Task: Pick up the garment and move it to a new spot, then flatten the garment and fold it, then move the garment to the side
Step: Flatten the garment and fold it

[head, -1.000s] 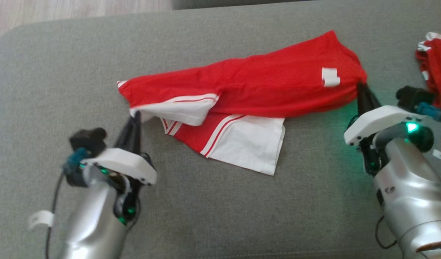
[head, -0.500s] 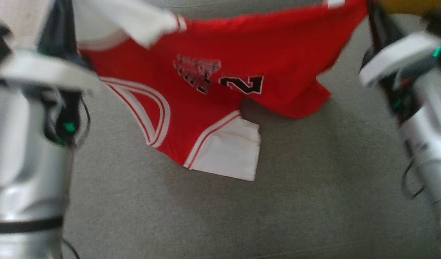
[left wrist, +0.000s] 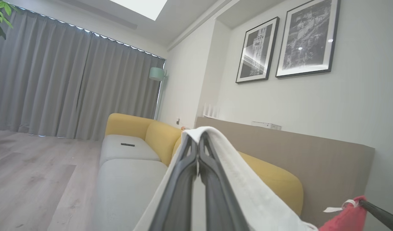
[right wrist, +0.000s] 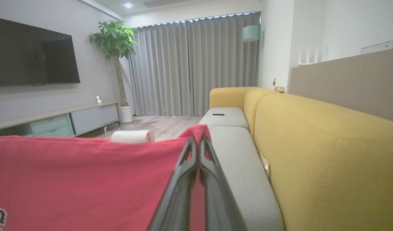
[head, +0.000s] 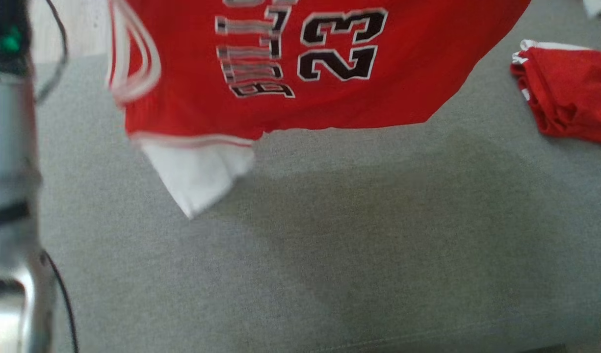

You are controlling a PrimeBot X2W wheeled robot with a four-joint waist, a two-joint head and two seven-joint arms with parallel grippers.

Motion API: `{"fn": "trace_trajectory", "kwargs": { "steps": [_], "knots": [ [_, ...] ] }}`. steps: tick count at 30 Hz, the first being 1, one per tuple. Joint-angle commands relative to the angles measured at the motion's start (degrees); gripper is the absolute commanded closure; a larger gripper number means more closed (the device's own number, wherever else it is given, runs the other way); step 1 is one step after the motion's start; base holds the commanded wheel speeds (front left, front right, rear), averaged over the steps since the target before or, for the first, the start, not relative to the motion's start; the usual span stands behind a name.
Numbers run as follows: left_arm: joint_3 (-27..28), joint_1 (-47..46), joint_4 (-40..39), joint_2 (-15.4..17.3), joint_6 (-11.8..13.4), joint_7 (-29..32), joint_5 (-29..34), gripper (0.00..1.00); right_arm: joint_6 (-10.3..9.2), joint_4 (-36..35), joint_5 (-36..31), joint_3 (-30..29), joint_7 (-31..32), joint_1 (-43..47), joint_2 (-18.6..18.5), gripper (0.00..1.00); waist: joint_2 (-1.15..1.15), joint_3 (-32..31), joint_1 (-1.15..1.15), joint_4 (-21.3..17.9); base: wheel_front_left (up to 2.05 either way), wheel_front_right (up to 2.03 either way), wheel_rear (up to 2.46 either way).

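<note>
Above the grey fabric sofa seat (head: 359,255), the red jersey with white trim and a black 23 (head: 329,103) hangs spread. The left gripper (left wrist: 198,141) is clamped on its white edge and the right gripper (right wrist: 199,142) on a red corner, probably for carrying it taut.

Silver forearm (head: 6,147), black cable (head: 66,304), dark tool (left wrist: 198,144)

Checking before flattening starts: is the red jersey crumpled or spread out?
Spread out, hanging: the red jersey hangs above the grey cushion, number 23 showing flat, left claw and right claw each shut on an upper edge.
</note>
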Motion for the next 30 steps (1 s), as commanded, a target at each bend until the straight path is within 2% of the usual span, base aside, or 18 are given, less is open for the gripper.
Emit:
{"fn": "trace_trajectory", "kwargs": {
  "steps": [1, 8, 15, 20, 22, 24, 30],
  "knots": [
    [1.1, -5.7, 1.3, 3.2, -0.3, 1.3, 0.6, 1.0, 0.39, -0.1, -0.6, -0.5, 0.2, -4.2, 1.7, 1.0, 0.0, 1.5, 0.0, 0.0, 0.0, 0.0, 0.0],
    [-1.9, -19.3, 13.2, 3.3, -0.7, 0.3, 4.0, 1.0, 0.39, 7.8, -3.8, 0.1, -2.1, -14.7, 5.7, 1.0, 0.0, 8.3, 0.0, 0.5, 0.0, 0.0, 0.0],
    [-5.5, -34.1, 25.0, 3.1, -1.3, -8.3, 8.9, 1.0, 0.39, 19.7, -10.0, 1.6, -10.1, -27.9, 8.9, 1.0, 0.0, 15.6, 0.0, -0.4, 0.0, 0.0, 0.0],
    [-5.8, -40.9, 29.6, 1.6, -1.6, -16.3, 8.5, 1.0, 0.39, 25.8, -13.3, 1.5, -17.0, -34.4, 10.1, 1.0, 0.0, 20.1, 0.0, -0.2, 0.0, 0.0, 0.0],
    [-7.0, -40.8, 30.3, 0.9, -1.7, -18.0, 7.9, 1.0, 0.39, 27.6, -14.5, 2.9, -19.1, -34.8, 9.8, 1.0, 0.0, 21.0, 0.0, 0.5, 0.0, 0.0, 0.0],
    [-9.3, -36.8, 29.5, 0.7, -1.7, -19.4, 5.6, 1.0, 0.39, 30.9, -15.0, 4.6, -21.6, -32.7, 10.0, 1.0, 0.0, 21.1, 0.0, 1.3, 0.0, 0.0, 0.0],
    [-11.0, -22.4, 22.7, 2.6, -1.7, -19.7, -0.3, 1.0, 0.39, 36.7, -13.0, 6.2, -24.2, -24.8, 11.2, 1.0, 0.0, 19.0, 0.0, 2.3, 0.0, 0.0, 0.0]
  ]
}}
